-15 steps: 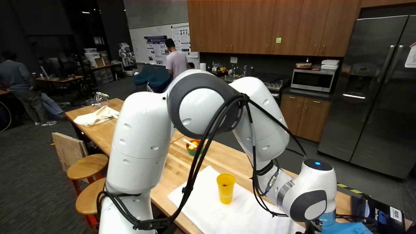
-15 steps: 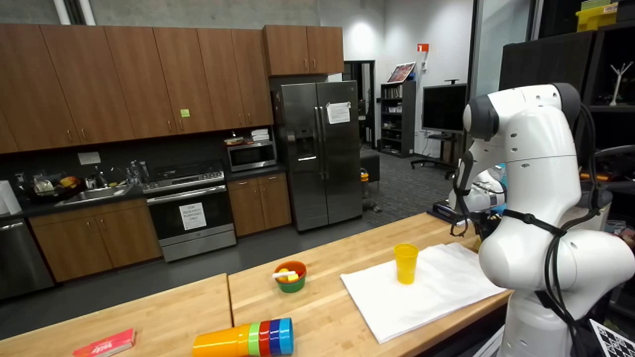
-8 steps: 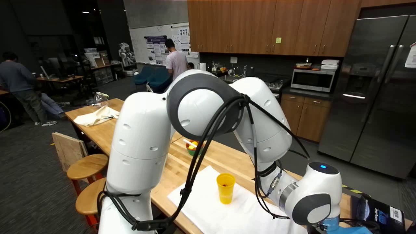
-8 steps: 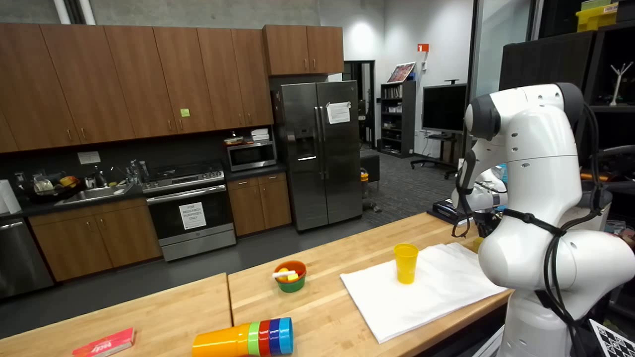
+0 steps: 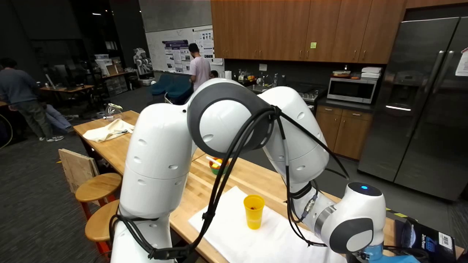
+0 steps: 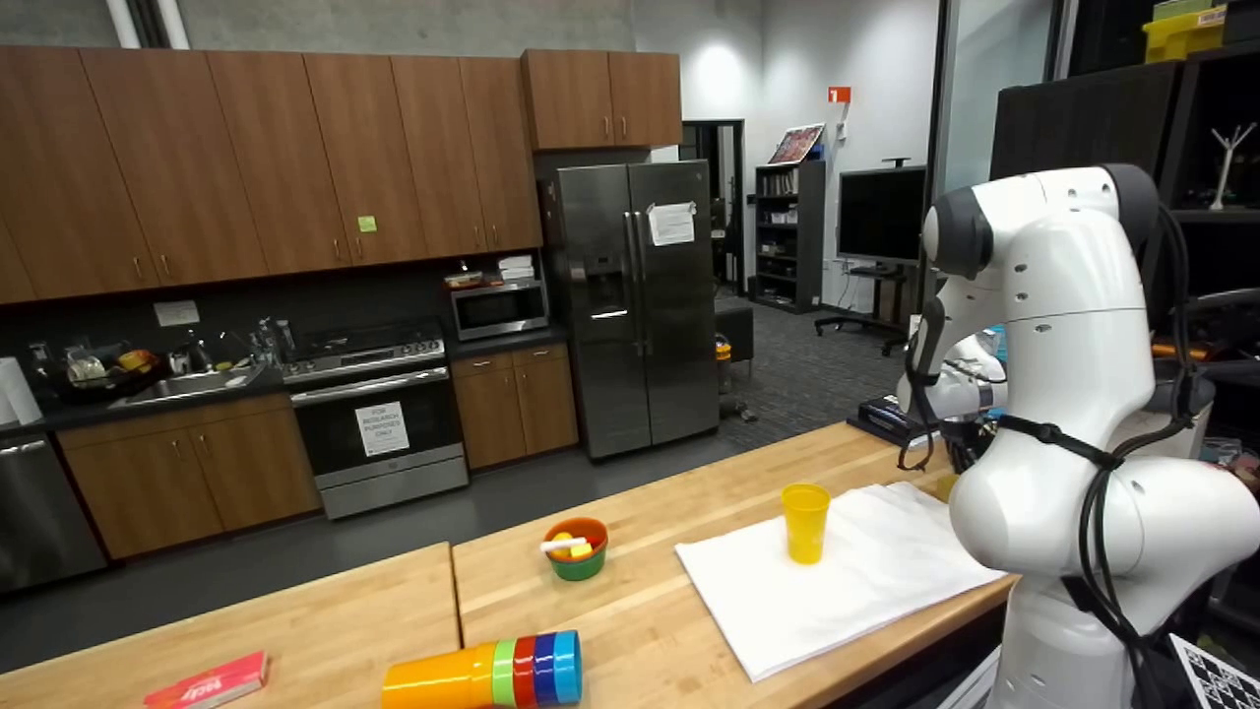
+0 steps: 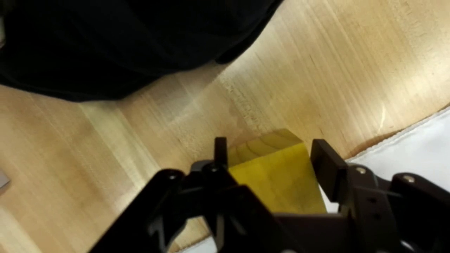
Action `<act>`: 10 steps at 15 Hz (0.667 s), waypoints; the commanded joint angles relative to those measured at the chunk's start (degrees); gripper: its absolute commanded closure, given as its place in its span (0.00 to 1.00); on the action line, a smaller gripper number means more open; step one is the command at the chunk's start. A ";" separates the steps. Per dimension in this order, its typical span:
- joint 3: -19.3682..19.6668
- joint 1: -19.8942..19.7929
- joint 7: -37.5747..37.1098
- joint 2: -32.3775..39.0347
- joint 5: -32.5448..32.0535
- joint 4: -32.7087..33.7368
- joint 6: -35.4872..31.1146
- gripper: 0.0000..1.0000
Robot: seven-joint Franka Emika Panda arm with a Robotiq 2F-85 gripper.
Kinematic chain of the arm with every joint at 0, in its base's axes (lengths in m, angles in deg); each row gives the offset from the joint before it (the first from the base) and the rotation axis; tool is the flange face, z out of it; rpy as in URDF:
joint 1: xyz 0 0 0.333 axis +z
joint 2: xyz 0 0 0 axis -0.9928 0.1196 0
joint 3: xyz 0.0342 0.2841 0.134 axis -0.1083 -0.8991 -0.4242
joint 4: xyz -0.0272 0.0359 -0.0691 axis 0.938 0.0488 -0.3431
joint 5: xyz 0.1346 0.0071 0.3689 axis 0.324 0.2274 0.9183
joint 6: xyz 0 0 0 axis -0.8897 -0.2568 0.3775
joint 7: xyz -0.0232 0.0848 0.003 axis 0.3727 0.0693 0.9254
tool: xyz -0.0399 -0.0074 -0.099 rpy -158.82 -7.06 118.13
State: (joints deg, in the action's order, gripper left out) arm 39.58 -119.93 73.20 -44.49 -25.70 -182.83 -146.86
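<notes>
- A yellow block (image 7: pixel 279 179), its wood grain showing, sits between the fingertips of the hand (image 7: pixel 269 151) in the wrist view.
- The hand's fingers stand apart by about the block's apparent width; whether the pads press on it or merely flank it, I cannot tell.
- Beneath the hand is a pale wooden surface (image 7: pixel 351 63). A white cloth (image 7: pixel 418 151) lies just beside one finger, and its edge appears to run under the block; whether the block rests on the cloth is hidden.
- Beyond the fingertips, near the hand, is a large black thing (image 7: pixel 123 45), too dark to identify.
- Well apart from the hand, a yellow cup (image 6: pixel 806 522) stands upright on the cloth, seen in both exterior views. Farther from the hand are a small orange-and-green bowl (image 6: pixel 581 568) and then, in an exterior view, a stack of nested cups (image 6: pixel 487 675) lying on its side.
- Risk: the block looks slightly turned against the fingers, so uneven contact could twist it or let it slip out.
- Risk: a fingertip catching the cloth's edge could drag the fabric, and that pull could tip the cup.
- Risk: a low sideways swing of the hand could knock into the black thing.
</notes>
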 commanded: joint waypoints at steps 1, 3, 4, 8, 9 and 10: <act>0.91 0.69 -0.63 -1.04 -0.23 -0.54 -0.18 0.65; 1.05 0.82 -0.75 -1.09 -0.32 -0.65 -0.25 0.65; 1.11 0.86 -0.77 -1.11 -0.32 -0.68 -0.31 0.65; 0.78 0.39 -0.47 -2.17 0.37 -1.53 -2.39 0.65; 0.40 0.07 -0.15 -2.82 0.93 -1.92 -3.24 0.65; 0.16 -0.15 -0.22 -3.21 1.52 -2.08 -4.48 0.65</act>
State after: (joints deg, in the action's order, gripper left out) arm 39.90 -119.74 73.00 -44.61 -25.55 -182.98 -148.94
